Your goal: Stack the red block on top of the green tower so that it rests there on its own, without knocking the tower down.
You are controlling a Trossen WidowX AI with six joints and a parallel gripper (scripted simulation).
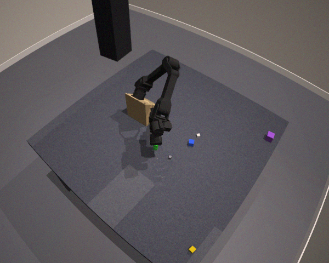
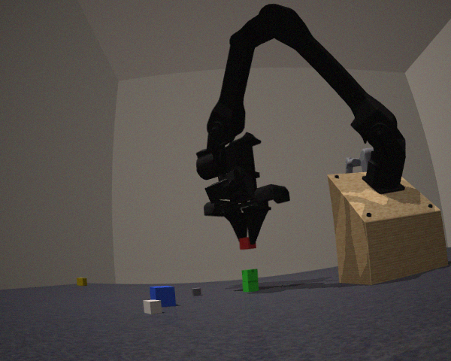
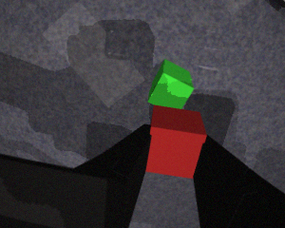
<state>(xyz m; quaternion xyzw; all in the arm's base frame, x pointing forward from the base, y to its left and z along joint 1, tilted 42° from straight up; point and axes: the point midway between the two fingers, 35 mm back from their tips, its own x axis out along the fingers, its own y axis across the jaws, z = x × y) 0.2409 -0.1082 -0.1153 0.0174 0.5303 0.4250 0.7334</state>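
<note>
Right, the black parallel-jaw end effector (image 2: 247,238) is clenched on the small red cube block (image 2: 246,243), pinched betw. its two dark fingertips, tips pointing down. In the exterior view the red block hangs in the air above the green tower of two stacked cubes (image 2: 249,280), w/ a clear gap betw. block and tower top, no contact. It sits nearly over the tower, maybe a touch to the tower's left as that cam sees it. From the wrist view the red block (image 3: 176,144) fills the space betw. the dark fingers, and the green tower (image 3: 171,86) shows just past its far edge, tilted in perspective. Top view: the end effector (image 1: 156,140) covers most of the tower (image 1: 155,147), only a sliver of green peeks out; the red block is hidden there.

The black arm arches up and over from its tan wooden wedge-shaped base block (image 2: 385,229), which stands on the dark grey tabletop (image 2: 334,322). Off to the tower's side in the exterior view: a tiny grey cube (image 2: 196,291), a blue cube (image 2: 162,295) and a white cube (image 2: 152,306) just beside it. A yellow cube (image 2: 81,281) and a purple cube (image 1: 270,136) lie well apart near the tabletop edges.
</note>
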